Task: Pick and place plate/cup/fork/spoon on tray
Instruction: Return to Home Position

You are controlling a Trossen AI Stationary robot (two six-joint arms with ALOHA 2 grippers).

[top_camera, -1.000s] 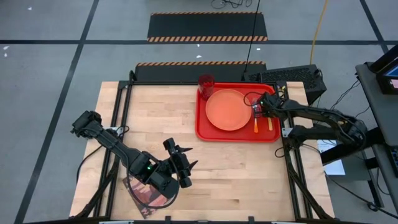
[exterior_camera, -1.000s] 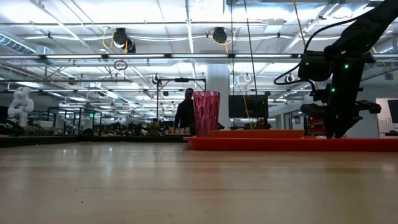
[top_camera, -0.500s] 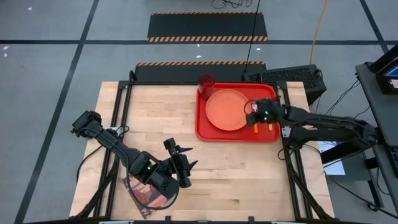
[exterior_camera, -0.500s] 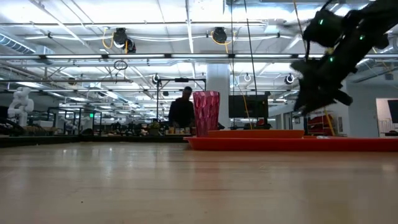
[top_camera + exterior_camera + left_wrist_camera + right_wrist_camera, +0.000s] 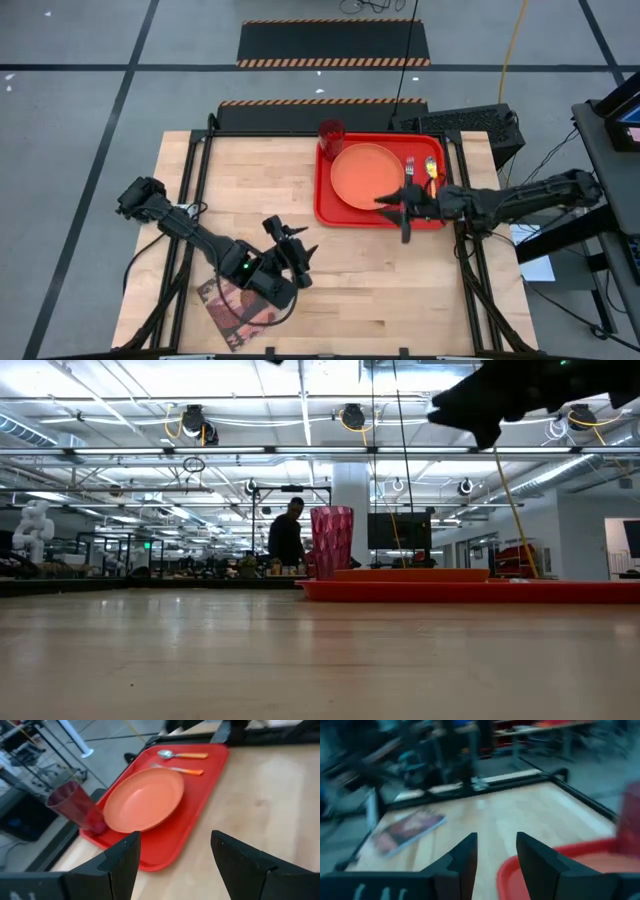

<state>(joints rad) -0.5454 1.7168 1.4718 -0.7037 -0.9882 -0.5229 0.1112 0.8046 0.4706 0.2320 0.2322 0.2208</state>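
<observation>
The red tray [image 5: 438, 218] lies at the table's far right. On it are the orange plate [image 5: 364, 177], the fork [image 5: 409, 168] and the spoon [image 5: 431, 170] side by side at its right end, and the dark red cup [image 5: 331, 133] upright in its far left corner. All four also show in the left wrist view: the plate [image 5: 144, 800], cup [image 5: 75, 806], fork [image 5: 177, 769] and spoon [image 5: 180, 755]. My right gripper [image 5: 393, 216] is open and empty, high above the tray's near edge [image 5: 480, 405]. My left gripper [image 5: 298, 250] is open and empty over the table's near middle.
A maroon patterned book [image 5: 238, 305] lies flat near the table's near left edge, beside my left arm; it also shows in the right wrist view [image 5: 405, 832]. Bare wood lies between the book and the tray. A person [image 5: 288, 540] stands in the room far behind the table.
My right gripper has risen from low over the fork and spoon at the tray's right end and gone toward the table's near edge and left, turning as it went. The fork and spoon now lie uncovered on the tray. My left arm has shifted slightly, uncovering more of the book.
</observation>
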